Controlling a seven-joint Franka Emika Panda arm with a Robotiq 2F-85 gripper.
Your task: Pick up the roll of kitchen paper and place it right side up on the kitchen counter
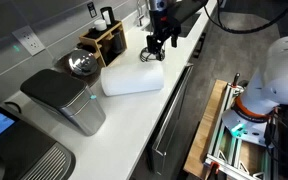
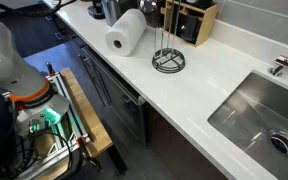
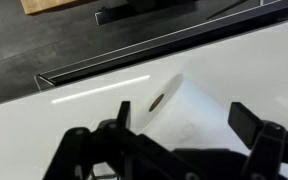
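The roll of kitchen paper (image 1: 132, 80) is a white cylinder lying on its side on the white kitchen counter (image 1: 134, 125). It shows in both exterior views (image 2: 126, 32). In the wrist view the roll (image 3: 206, 100) lies below the jaws, with its hollow core (image 3: 156, 100) facing the counter's front edge. My gripper (image 1: 156, 47) hovers well above one end of the roll. It is open and empty (image 3: 184, 114), with one finger high above each side of the roll. The fingers do not touch it.
A grey boxy appliance (image 1: 69, 100) and a metal bowl (image 1: 81, 64) stand beside the roll. A wooden box (image 1: 109, 42) sits against the wall. A wire stand (image 2: 167, 60) and a sink (image 2: 259, 120) are further along the counter (image 2: 184, 95).
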